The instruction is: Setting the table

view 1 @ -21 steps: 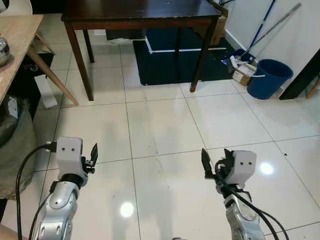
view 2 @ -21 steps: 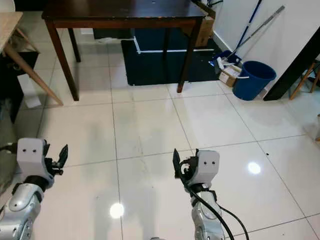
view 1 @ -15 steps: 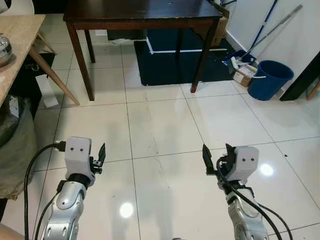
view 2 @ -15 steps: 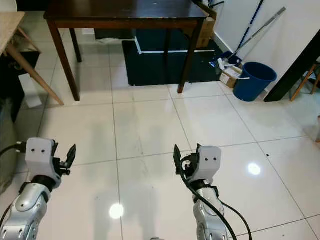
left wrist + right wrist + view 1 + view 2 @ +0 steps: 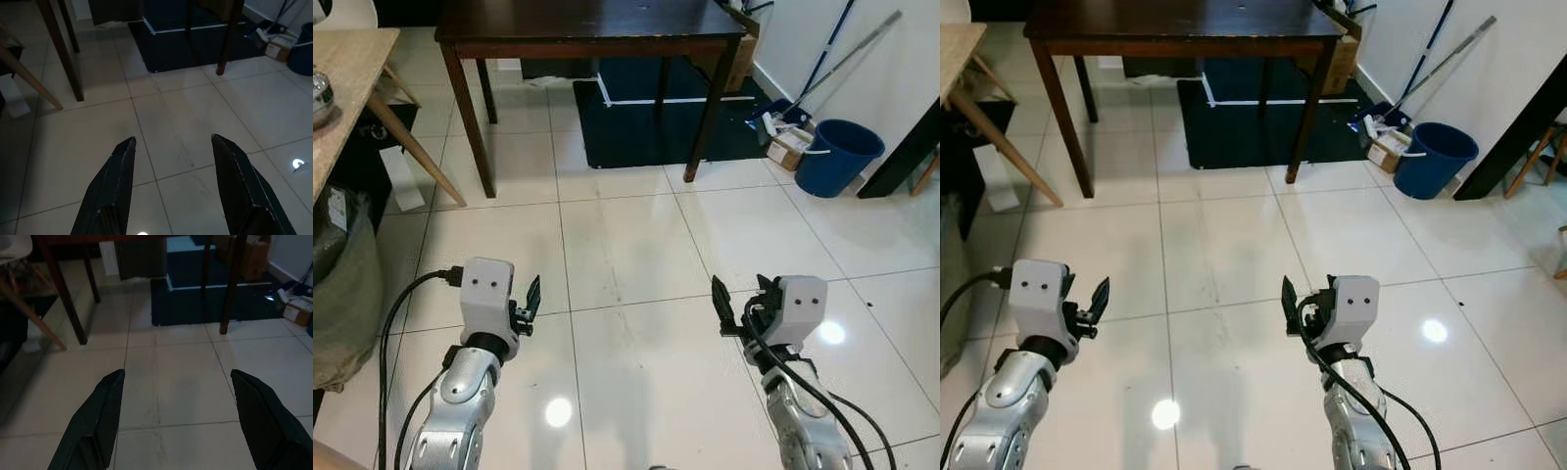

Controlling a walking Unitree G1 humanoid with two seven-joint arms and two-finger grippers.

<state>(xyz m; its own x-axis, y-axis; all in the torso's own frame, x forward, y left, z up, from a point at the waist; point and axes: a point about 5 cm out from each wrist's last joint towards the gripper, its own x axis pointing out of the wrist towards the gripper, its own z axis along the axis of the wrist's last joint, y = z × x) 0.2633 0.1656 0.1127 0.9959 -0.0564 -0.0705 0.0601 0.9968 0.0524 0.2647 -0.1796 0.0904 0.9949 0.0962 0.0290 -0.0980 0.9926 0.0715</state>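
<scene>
A white tiled floor [image 5: 626, 245] is faced, with both arms raised ahead and nothing carried. The left gripper [image 5: 532, 297] is seen at about 8 o'clock in the head view and the right gripper [image 5: 719, 304] at about 4 o'clock; in each wrist view the two black fingers [image 5: 120, 181] [image 5: 100, 416] are spread wide apart with only floor between them, so nothing is held by either.

The dark wooden table [image 5: 592, 24], presumably the one to be set, stands at 12 o'clock, well apart from the grippers, over a dark mat [image 5: 656, 117]. A lighter table [image 5: 347, 78] is at 10 o'clock, and a metal bowl [image 5: 321, 96] is glimpsed at its edge. A blue bucket [image 5: 839, 157] and a mop [image 5: 813, 83] lean by the wall at 2 o'clock.

The step in hand is judged to be an approach, with no tableware yet gripped. It would be done well if the tableware were located first, perhaps on the lighter table, and the body squared to it before any reach is made. The grippers are best kept open and level, and the table legs given room while walking
</scene>
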